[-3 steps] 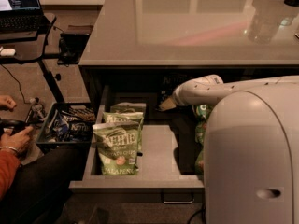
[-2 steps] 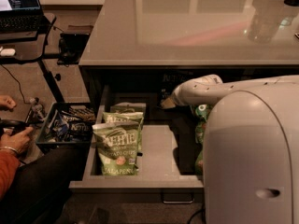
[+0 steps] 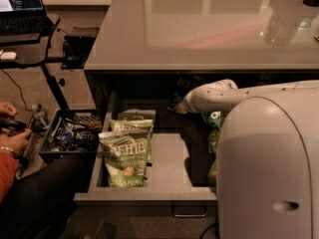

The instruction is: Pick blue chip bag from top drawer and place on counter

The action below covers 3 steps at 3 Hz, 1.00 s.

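The top drawer (image 3: 172, 166) stands pulled open below the glossy grey counter (image 3: 199, 29). My gripper (image 3: 179, 105) is at the end of the white arm (image 3: 214, 94), reaching into the shadowed back of the drawer under the counter's edge. A dark bag-like shape (image 3: 183, 87), possibly the blue chip bag, sits right at the gripper's end. It is too dark to tell whether it is held. Light green Kettle jalapeno bags (image 3: 124, 156) stand in the left half of the drawer.
More green bags (image 3: 214, 133) lie at the drawer's right, partly behind my white body (image 3: 269, 168). A grey crate of dark snack bags (image 3: 70, 133) sits on the floor to the left. A person's hand (image 3: 10, 133) is beside it, and a black desk with a laptop (image 3: 20, 4) is behind.
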Motion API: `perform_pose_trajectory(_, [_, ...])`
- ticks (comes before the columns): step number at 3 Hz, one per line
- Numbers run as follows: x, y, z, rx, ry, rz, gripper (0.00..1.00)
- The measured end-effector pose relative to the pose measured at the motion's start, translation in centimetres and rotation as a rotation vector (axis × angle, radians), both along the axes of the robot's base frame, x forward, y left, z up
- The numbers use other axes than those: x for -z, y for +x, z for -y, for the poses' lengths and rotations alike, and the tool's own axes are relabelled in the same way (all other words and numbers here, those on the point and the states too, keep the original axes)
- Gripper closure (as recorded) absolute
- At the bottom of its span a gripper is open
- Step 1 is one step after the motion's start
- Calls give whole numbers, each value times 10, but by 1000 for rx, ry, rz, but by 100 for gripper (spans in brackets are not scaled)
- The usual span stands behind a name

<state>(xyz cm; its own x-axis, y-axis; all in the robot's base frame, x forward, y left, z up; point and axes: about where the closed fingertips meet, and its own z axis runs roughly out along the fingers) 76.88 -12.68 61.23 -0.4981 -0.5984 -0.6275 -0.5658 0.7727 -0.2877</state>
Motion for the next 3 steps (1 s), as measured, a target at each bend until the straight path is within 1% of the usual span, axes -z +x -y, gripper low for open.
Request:
perform_pose_trajectory(1, [0, 0, 0, 0, 0, 0, 100])
perform_pose_trajectory(2, [0, 0, 0, 0, 0, 0, 100])
perform_pose_trajectory(3, [-15, -16, -5, -37, -2, 12, 100])
